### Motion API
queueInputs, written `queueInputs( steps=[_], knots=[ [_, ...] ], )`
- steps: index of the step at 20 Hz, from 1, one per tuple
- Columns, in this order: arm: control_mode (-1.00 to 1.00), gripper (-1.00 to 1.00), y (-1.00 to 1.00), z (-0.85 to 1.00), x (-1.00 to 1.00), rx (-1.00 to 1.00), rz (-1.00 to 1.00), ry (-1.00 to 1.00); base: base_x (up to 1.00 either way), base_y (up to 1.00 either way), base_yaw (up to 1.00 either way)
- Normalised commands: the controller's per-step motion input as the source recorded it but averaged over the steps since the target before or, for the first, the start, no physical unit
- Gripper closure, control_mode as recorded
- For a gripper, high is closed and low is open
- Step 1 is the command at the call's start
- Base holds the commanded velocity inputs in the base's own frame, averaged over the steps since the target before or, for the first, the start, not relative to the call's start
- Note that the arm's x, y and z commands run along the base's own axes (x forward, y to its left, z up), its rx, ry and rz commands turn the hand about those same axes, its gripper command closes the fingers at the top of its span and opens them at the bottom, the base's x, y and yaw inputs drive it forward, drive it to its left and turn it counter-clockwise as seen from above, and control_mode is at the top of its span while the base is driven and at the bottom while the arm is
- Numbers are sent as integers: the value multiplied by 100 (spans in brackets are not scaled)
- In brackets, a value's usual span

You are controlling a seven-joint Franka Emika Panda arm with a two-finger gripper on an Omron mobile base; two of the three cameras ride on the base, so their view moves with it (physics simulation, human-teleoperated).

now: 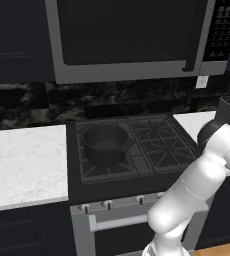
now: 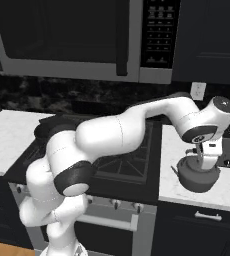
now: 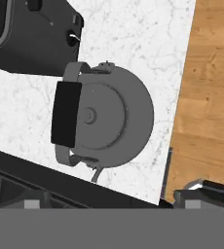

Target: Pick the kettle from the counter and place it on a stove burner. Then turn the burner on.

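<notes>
Kettle (image 3: 104, 119) under apparently open gripper (image 2: 208, 161)

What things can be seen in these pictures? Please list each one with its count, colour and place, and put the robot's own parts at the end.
kettle: one, grey with a dark handle, on the counter right of the cooktop, directly below the gripper.
saucepan: one, dark grey, on the cooktop's front left grate.
cooktop: one, black, crossed grates, between the two counter sections.
counter: white marble-look, left and right of the cooktop.
knobs: a row, silver, on the range front under the cooktop.
microwave: one, silver frame with dark door, above the cooktop.
wall outlet: one, white, on the dark backsplash.
dark appliance: one, black, on the counter beside the kettle.
floor: wooden, brown, beyond the counter edge.
gripper: one, white, open above the kettle.
</notes>
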Motion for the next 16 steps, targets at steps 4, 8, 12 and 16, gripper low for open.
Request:
queueInputs(
  steps=[4,8,12,16],
  knots=[
    [-100,-100,0,-48,38,-12,0,0,0,0,0],
    [-100,-100,0,-35,45,-7,0,0,0,0,0],
    [-100,-100,0,-29,43,-5,0,6,0,0,0],
    [-100,-100,0,-39,15,-9,0,15,0,0,0]
  ],
)
